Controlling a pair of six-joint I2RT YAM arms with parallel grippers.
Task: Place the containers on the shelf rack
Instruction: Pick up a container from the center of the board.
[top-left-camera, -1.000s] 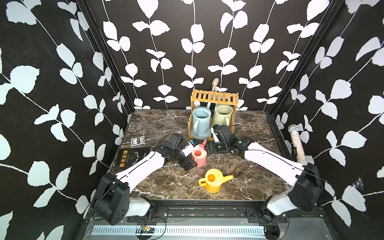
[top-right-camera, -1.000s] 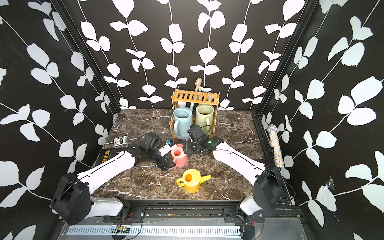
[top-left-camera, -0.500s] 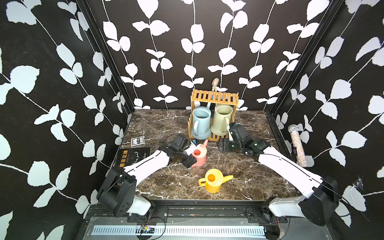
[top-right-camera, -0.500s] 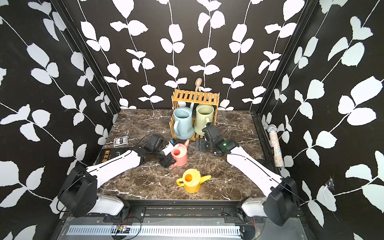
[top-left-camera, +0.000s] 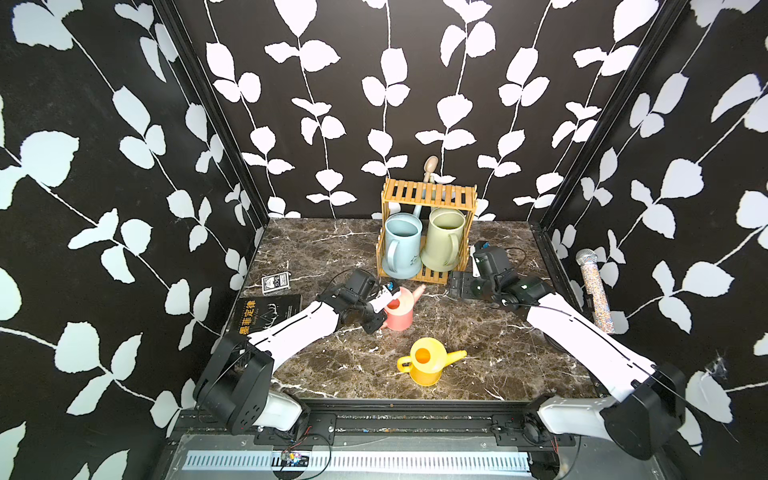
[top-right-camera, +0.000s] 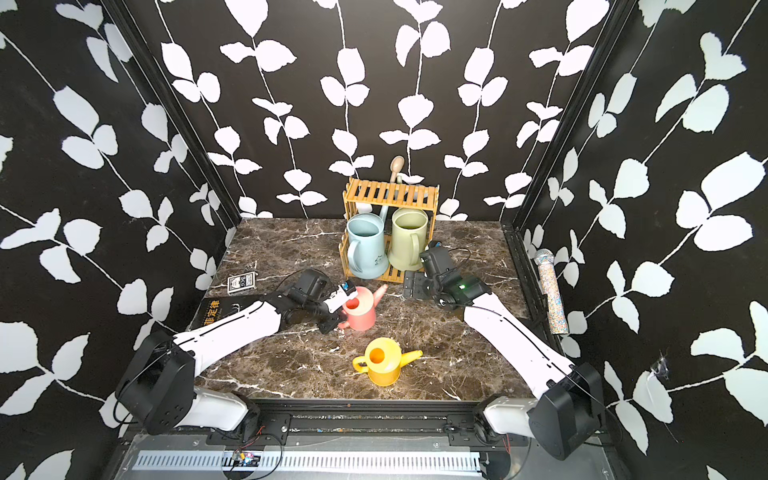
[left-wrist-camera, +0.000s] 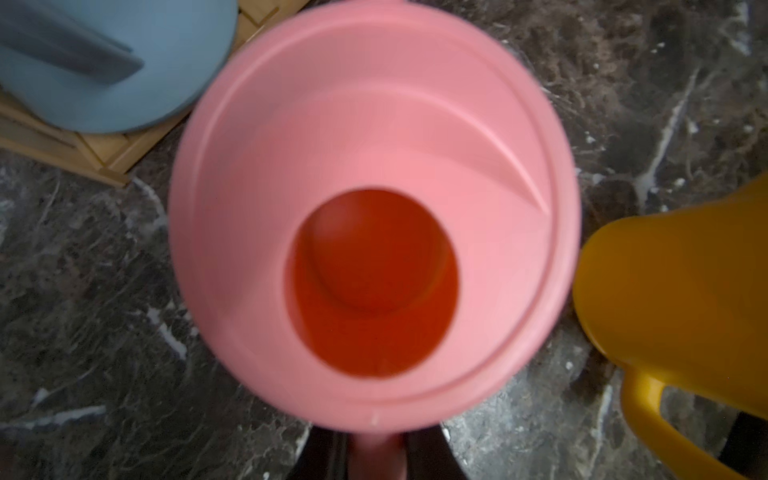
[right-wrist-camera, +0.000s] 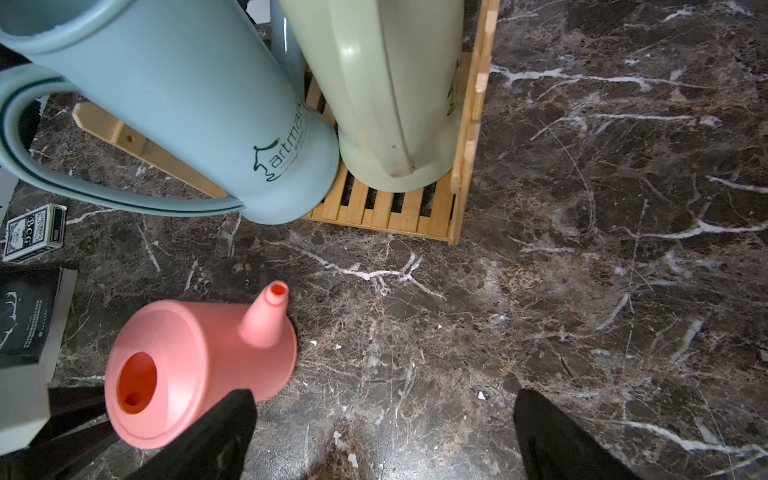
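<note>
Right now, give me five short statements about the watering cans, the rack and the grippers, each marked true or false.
1. The pale blue watering can and the sage green watering can stand on the lower tier of the shelf rack. True.
2. The left gripper is open, clear of the pink watering can. False: it is shut on that can's handle.
3. The yellow watering can stands upright on the marble table, ungripped. True.
4. The right gripper grips the sage green watering can. False: it is open and holds nothing.
5. The glittery microphone lies on the rack's top tier. False: it stands upright beyond the table's right edge.
</note>
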